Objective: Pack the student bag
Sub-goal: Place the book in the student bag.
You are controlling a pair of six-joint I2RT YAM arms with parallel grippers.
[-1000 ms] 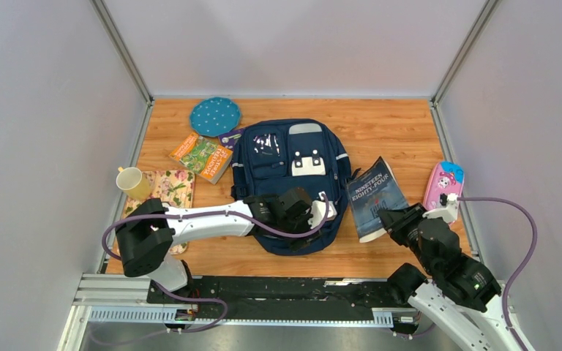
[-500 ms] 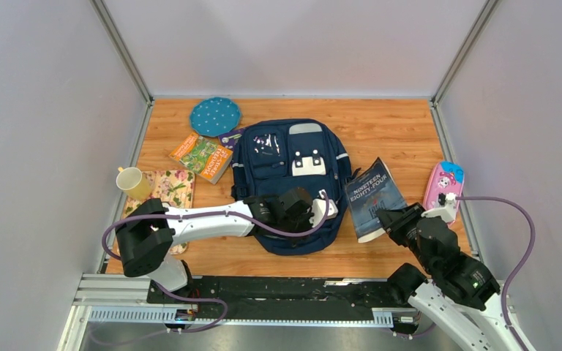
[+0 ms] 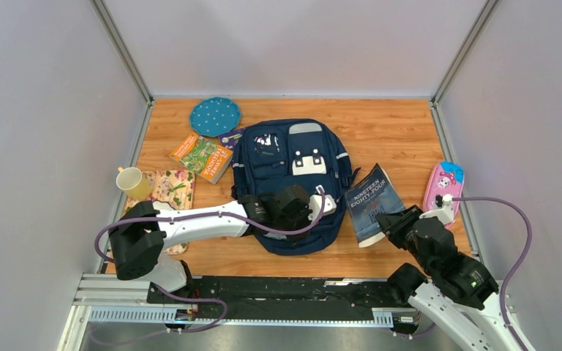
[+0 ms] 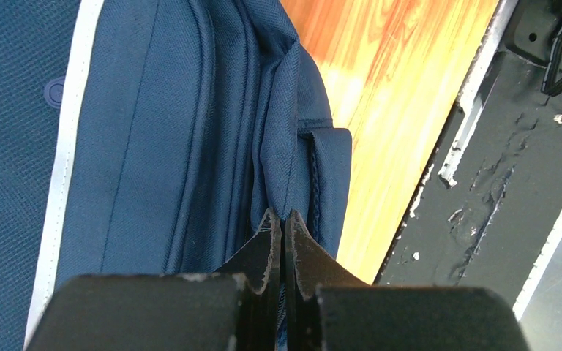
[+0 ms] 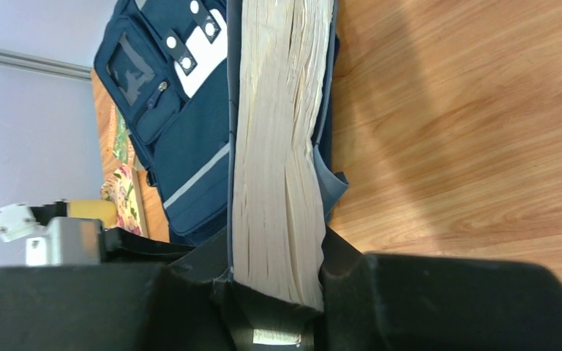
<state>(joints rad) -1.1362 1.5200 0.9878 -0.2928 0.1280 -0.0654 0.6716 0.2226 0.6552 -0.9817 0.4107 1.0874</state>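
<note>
Early stage, judging by the layout: nothing seen inside the backpack, which lay flat mid-table, no opening visible. Left gripper had its fingers pressed together, tips at a fabric fold on the bag's near edge; can't tell if cloth was actually caught. Right gripper pinched a paperback book between its fingers, the bag just beyond the book. Left to do: open the bag, load the book, then the pencil case, mug and green book, all well away from both sets of fingers.

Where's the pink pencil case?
In the top view, the pink pencil case lies at the table's right edge, just right of the dark book.
</note>
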